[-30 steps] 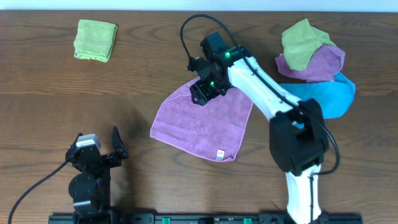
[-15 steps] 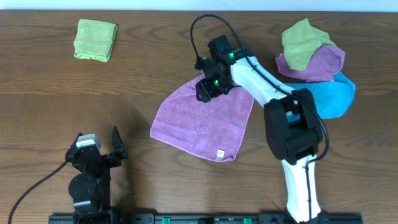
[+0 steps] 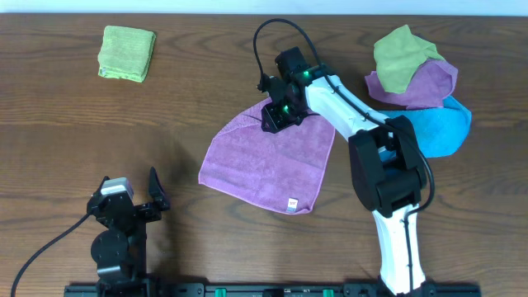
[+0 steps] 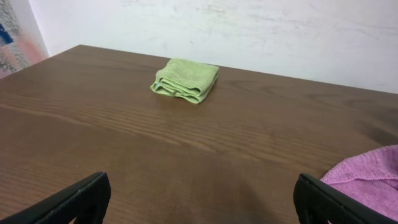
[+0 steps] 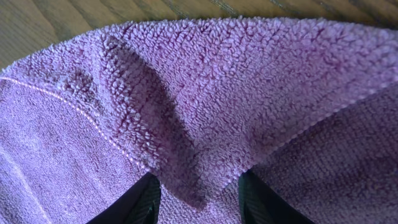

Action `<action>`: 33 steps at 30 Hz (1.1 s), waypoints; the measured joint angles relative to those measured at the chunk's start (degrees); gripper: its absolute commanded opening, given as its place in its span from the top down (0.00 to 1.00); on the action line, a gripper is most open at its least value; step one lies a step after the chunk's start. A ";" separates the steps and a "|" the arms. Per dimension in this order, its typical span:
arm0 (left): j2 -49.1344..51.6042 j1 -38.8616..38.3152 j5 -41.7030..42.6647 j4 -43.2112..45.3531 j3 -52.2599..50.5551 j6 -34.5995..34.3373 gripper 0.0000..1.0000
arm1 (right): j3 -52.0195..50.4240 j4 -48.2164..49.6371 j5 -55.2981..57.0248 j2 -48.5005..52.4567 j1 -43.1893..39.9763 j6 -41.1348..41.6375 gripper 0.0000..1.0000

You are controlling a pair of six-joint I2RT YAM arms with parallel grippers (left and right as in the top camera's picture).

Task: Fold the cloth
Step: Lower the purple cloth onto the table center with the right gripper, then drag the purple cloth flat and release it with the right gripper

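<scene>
While the purple cloth (image 3: 264,165) is lying spread at the middle of the table (image 3: 82,124), its bulk trailing nearward, your right gripper (image 3: 279,115) is part open around a raised fold near its far edge. The left gripper (image 3: 134,200) is idling wide open and empty, well apart.

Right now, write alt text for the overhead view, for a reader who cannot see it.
The right pincer is part open at the far part of a purple cloth spread on the table. The left pincer sits open at the front; a folded green cloth lies back left, a cloth pile back right.
</scene>
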 measured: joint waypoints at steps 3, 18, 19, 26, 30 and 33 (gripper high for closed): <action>0.00 0.00 0.00 0.00 0.00 0.00 0.05 | 0.02 -0.13 -0.44 0.00 0.00 0.09 0.57; 0.00 0.00 0.00 0.00 0.00 0.00 0.05 | 0.00 -3.10 -4.72 0.00 1.55 2.40 0.58; 0.00 0.00 0.00 0.00 0.00 0.00 0.04 | 0.00 -2.91 -4.74 0.00 1.77 2.43 0.59; 0.00 0.00 0.00 0.00 0.00 0.00 0.05 | 0.00 -0.48 -4.11 0.02 2.21 2.56 0.59; 0.00 0.00 0.00 0.00 0.00 0.00 0.05 | 0.00 0.85 -3.48 0.00 2.21 2.56 0.59; 0.00 0.00 0.00 0.00 0.00 0.00 0.05 | 0.00 2.93 -3.15 0.00 2.21 2.56 0.58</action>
